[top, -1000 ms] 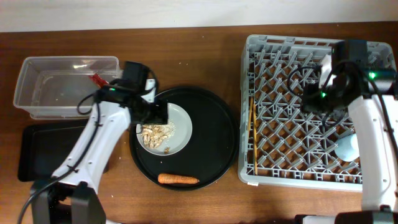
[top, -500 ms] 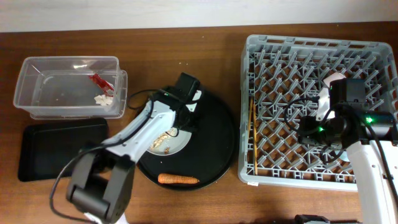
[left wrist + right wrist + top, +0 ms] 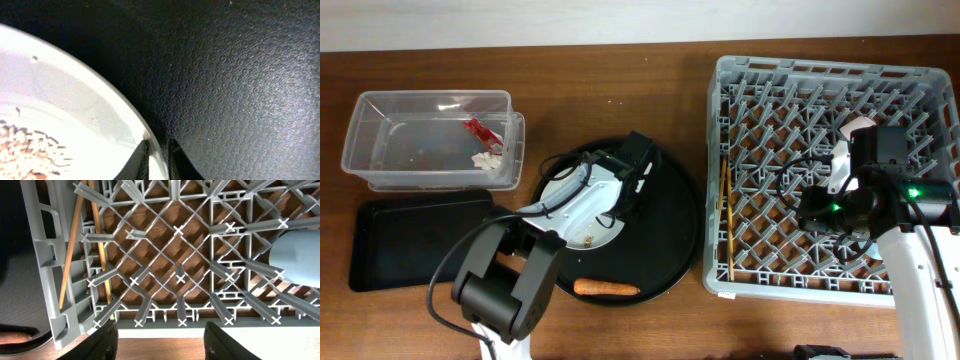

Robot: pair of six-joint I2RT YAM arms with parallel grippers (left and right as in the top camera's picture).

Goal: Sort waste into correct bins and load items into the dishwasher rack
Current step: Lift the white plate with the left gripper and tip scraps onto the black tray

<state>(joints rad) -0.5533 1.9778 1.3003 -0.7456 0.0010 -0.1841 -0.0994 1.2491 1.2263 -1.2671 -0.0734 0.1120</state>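
The pale plate with beige food scraps sits on the round black tray. My left gripper is shut on the plate's right rim; in the left wrist view its fingertips pinch the rim of the plate beside the scraps. The carrot lies at the tray's front. The red wrapper and tissue lie in the clear tub. My right gripper hangs open over the rack, between the chopsticks and the blue cup.
The shallow black rectangular tray lies in front of the clear tub at the left. The chopsticks rest along the rack's left side. My right arm covers the rack's front right part in the overhead view.
My left gripper has swung from the plate's left side across to its right rim and shut on it. My right arm came forward over the rack, then held still.
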